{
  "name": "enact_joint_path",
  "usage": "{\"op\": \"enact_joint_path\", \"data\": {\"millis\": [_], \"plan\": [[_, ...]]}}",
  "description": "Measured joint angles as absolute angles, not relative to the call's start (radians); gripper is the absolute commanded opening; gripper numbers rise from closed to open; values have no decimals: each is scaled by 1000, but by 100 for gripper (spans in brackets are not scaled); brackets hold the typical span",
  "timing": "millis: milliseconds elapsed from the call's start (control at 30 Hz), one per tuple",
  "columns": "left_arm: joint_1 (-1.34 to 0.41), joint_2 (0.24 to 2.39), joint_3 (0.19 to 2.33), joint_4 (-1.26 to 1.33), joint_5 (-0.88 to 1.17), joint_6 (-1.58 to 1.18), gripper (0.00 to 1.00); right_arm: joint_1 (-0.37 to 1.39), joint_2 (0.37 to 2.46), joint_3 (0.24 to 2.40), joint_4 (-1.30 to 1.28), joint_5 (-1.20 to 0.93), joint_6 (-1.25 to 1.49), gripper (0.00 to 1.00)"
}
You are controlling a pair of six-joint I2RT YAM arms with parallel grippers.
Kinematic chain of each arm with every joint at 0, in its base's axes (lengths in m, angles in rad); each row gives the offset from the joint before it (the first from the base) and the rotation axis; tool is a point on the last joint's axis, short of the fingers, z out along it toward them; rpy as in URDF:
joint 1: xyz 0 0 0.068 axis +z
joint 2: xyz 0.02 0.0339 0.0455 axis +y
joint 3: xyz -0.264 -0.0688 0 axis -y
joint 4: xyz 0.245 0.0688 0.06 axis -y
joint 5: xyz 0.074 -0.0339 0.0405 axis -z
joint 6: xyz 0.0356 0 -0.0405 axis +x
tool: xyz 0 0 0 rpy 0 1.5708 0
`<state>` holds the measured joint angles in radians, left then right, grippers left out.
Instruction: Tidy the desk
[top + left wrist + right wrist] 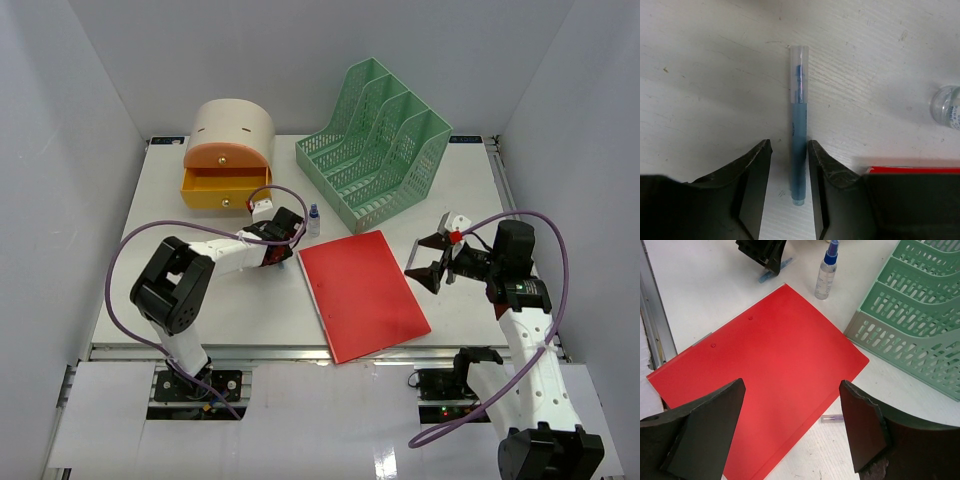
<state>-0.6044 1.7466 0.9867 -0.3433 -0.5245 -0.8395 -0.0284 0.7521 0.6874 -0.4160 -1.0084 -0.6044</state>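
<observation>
Two arms share the desk, the white tabletop that runs from the metal rail at the near edge to the far wall. On its far right stands the green file rack. Near of it, in the middle, the red folder lies flat with its near corner at the rail. Far left sits the beige drawer box, its yellow drawer standing out. My left arm is folded low, forearm reaching right, so the left gripper points down just left of the folder's far corner. Its jaws stand partway open astride a blue pen lying on the desk, one finger at the barrel, the other a sliver off, so nothing is clamped. My right arm rises from the near right and bends left. I see the right gripper hanging wide open and empty just right of the folder. A small spray bottle stands upright between pen and rack. From the top camera the pen is hidden under the left gripper. A tiny purplish thing peeks from behind the right gripper's finger, beside the folder; I cannot make out what it is
</observation>
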Motion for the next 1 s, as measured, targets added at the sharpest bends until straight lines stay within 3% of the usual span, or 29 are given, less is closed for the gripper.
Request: {"op": "enact_joint_path", "data": {"millis": [200,333,467,600,800,1000], "plan": [[-604,1746,981,-340,-524,-832,14,-38,752,676,-416,-1008,-604,83],[-604,1723,948,-315,-519,-832,6,-46,752,674,-416,-1008,-604,83],[-604,1592,816,-288,-467,-841,2,-53,749,673,-416,-1008,-603,83],[-604,1308,673,-341,-403,-873,0,-58,747,673,-415,-1009,-602,83],[-520,921,654,-350,-311,-954,0,-60,747,672,-415,-1008,-601,83],[-233,929,763,-300,-151,-1043,0,-65,748,672,-415,-1000,-601,83]]}}
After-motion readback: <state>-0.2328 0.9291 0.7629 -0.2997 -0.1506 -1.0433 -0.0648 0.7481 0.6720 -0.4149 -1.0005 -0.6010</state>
